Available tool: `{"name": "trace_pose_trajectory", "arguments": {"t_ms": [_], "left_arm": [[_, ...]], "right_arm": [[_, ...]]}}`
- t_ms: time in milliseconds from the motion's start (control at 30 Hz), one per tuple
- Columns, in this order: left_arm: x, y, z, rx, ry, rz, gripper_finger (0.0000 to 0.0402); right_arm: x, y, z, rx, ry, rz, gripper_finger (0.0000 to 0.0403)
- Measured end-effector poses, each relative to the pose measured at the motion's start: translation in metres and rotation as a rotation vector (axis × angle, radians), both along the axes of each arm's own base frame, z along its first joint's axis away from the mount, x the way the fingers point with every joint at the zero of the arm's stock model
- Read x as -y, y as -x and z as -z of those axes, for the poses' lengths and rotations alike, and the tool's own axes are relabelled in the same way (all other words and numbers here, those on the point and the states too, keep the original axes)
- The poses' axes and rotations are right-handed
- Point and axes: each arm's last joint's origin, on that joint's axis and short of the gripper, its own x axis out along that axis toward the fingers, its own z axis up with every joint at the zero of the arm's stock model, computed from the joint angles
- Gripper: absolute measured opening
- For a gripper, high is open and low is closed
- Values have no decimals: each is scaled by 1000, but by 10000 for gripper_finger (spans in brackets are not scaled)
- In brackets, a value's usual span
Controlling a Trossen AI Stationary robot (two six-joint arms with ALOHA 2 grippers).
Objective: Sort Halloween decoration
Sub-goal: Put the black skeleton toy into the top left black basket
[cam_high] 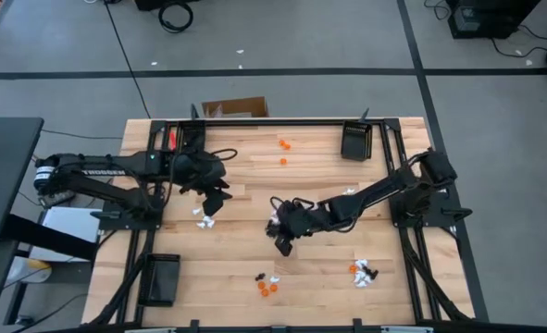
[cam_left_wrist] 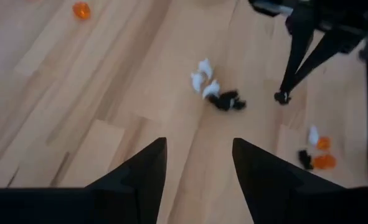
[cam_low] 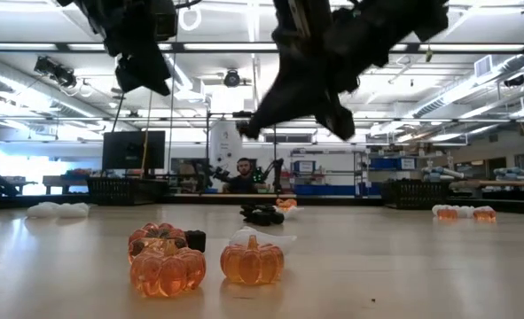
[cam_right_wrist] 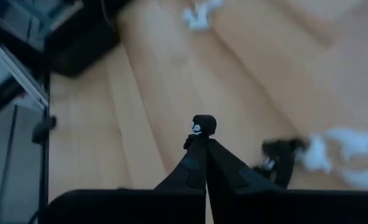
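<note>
Trinket [cam_right_wrist: 203, 125], black, pinched in our closed right hand [cam_right_wrist: 205, 144] mid-frame above the desk [cam_high: 245, 199]; our left hand [cam_left_wrist: 199, 165] hovers open, empty, left of centre.

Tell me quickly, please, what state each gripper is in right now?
Left gripper: open, empty.
Right gripper: shut on a black trinket.

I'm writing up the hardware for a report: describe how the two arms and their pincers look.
Both arms are dark, nearly black, built of jointed segments. The left arm carries white lettering along its upper link and a pale band near its base. The right arm shows no legible marking. The left pincer has two flat, black, wedge-shaped fingers; the right pincer has matching black fingers tapering to a point.
</note>
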Motion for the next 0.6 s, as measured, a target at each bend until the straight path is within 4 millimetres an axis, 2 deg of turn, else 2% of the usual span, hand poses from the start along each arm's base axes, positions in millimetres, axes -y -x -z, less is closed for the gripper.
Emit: {"name": "trace_pose_trajectory", "arguments": {"t_ms": [333,600], "left_arm": [[21,-23,-13,239,-8,143,192],[18,-30,-16,301,-12,83,192]], "right_arm": [[25,0,-50,248,46,67,3],[38,3,-66,310,99,125,3]]}}
